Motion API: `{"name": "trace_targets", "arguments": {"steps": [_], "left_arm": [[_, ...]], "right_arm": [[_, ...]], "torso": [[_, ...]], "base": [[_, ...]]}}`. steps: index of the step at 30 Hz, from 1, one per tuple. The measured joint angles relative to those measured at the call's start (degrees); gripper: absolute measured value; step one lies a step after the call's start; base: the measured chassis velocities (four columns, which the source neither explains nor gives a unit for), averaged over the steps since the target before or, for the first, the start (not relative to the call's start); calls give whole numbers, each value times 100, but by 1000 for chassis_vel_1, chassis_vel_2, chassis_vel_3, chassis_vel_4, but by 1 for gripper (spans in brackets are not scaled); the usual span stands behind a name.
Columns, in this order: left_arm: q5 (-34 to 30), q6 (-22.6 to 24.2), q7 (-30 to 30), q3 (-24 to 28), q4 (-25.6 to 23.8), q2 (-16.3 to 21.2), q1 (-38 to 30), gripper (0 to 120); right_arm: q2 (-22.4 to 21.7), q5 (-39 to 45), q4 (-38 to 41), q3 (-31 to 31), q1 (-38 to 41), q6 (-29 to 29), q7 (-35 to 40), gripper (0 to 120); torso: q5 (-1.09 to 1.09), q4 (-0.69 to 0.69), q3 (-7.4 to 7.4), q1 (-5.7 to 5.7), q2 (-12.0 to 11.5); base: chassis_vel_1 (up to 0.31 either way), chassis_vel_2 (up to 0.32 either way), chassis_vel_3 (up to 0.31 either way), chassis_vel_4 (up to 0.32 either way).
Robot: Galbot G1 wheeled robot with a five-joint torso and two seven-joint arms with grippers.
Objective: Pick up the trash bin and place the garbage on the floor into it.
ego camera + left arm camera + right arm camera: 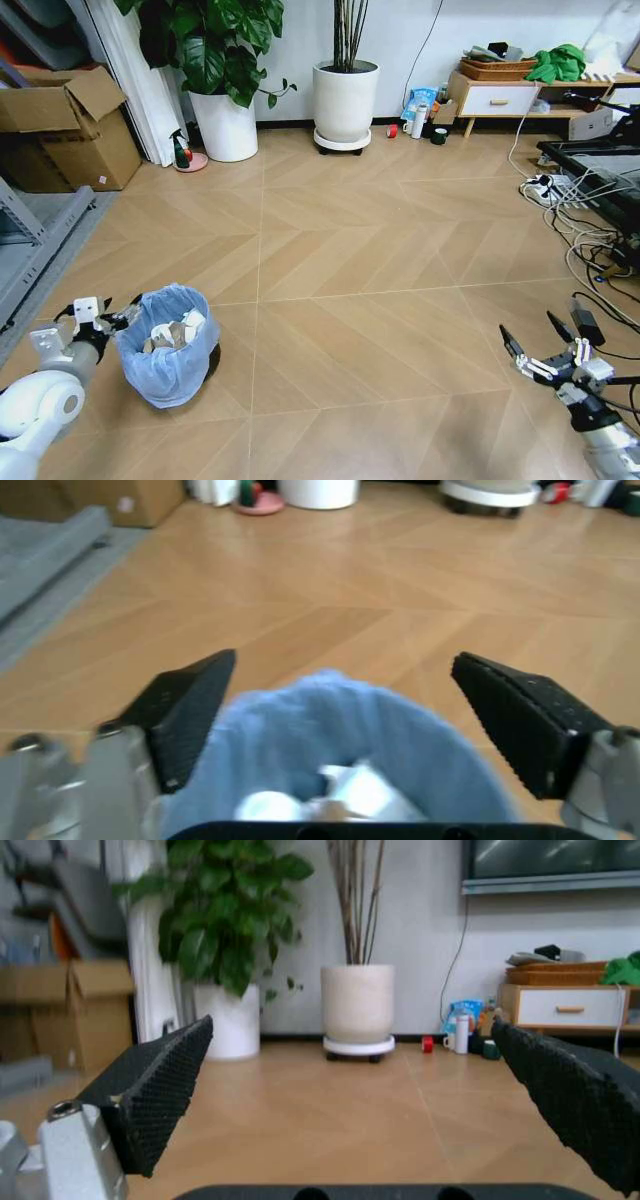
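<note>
The trash bin (167,345), small and dark with a crinkly light-blue bag, stands on the wood floor at the lower left. Garbage (172,333) lies inside it, in white and tan pieces, and shows as white scraps (350,791) in the left wrist view. My left gripper (105,313) is at the bin's left rim. It is open, with its black fingers (190,705) spread wide on either side of the blue bag (330,735). My right gripper (545,352) hangs open over bare floor at the lower right, far from the bin.
Two large white plant pots (345,100) stand at the back wall, with a green spray bottle on a pink saucer (184,155). At the left are a cardboard box (65,130) and a grey rack (30,250). Cables and a power strip (555,190) lie at the right.
</note>
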Motion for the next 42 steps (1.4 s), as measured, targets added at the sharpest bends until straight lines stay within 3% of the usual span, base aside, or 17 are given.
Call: {"name": "trace_targets", "arguments": {"steps": [4, 12, 13, 16, 19, 28, 42], "left_arm": [[236, -160, 7, 379, -120, -105, -15, 100], [427, -634, 79, 579, 19, -352, 30, 100], [427, -763, 104, 593, 120, -541, -7, 100], [450, -839, 176, 599, 265, -758, 0, 100], [461, -839, 209, 598, 313, -810, 11, 100], [466, -836, 231, 587, 342, -829, 18, 100], [460, -819, 231, 580, 342, -817, 19, 100]], "right_arm": [[-43, 245, -345, -665, 686, -24, 325, 100], [-267, 770, -1269, -2067, 1860, 209, 607, 100], [-250, 844, -1581, -2560, 2253, 256, 604, 100], [-33, 813, -1927, -3232, 2806, 352, 590, 100], [59, 760, -1988, -3412, 2934, 357, 578, 100], [106, 711, -2013, -3464, 2972, 363, 568, 100], [106, 697, -1987, -3416, 2935, 363, 552, 100]], "torso": [[-1, -1, 0, 0, 0], [-1, 5, 1, 0, 0], [-2, 1, 1, 0, 0], [-1, 0, 1, 0, -1], [2, 6, 1, 0, -1], [-2, -3, 1, 0, 0], [0, 1, 0, 0, 0]], "base": [[0, 0, 0, 0], [0, 0, 0, 0], [0, 0, 0, 0], [0, 0, 0, 0], [0, 0, 0, 0], [0, 0, 0, 0], [0, 0, 0, 0]]}}
